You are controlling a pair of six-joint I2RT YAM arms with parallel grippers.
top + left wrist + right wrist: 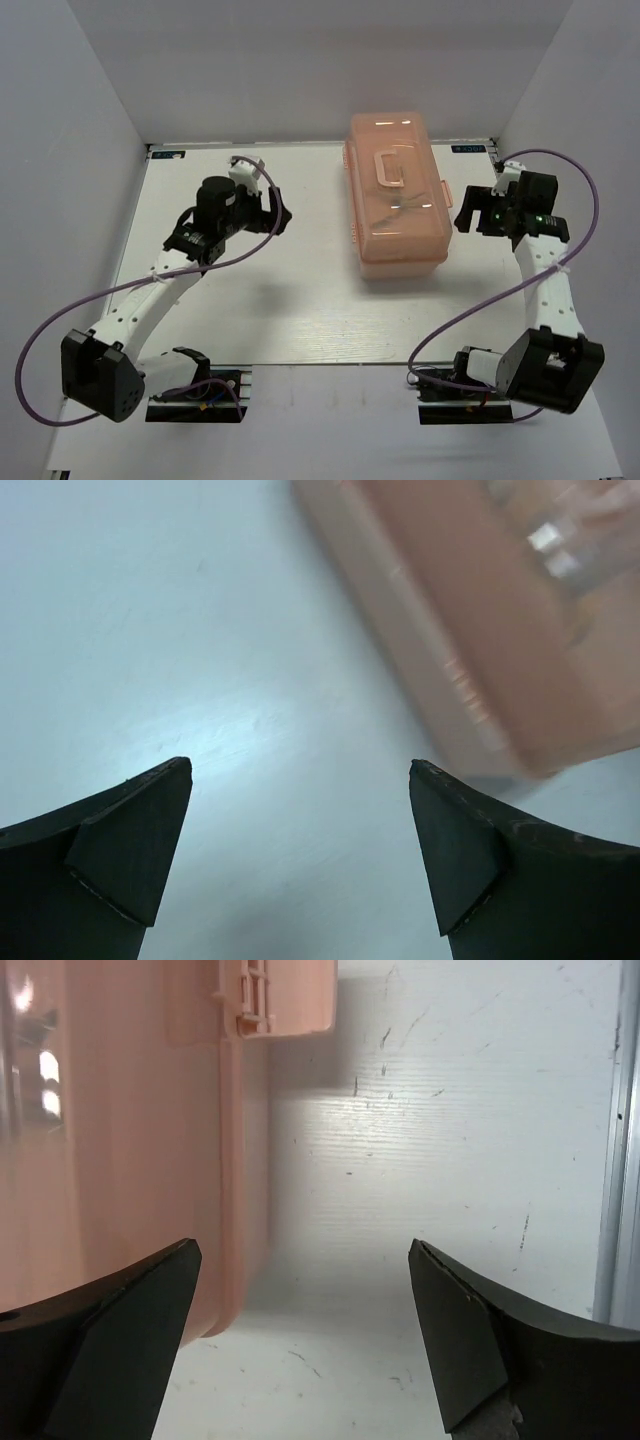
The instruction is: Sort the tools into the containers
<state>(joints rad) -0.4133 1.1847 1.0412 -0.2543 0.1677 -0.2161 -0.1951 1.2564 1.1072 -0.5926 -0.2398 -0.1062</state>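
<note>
The salmon-pink translucent toolbox stands shut on the table right of centre, lid handle on top. No tools lie loose; only dim dark shapes show through the lid. My left gripper is open and empty, left of the box and apart from it; the left wrist view shows its jaws wide over bare table, with the box blurred at the upper right. My right gripper is open and empty, close beside the box's right side; the right wrist view shows the box wall by the left finger.
A side latch juts from the box's right wall above my right gripper. The table's metal edge rail runs along the right. White walls enclose the white table at the left, back and right.
</note>
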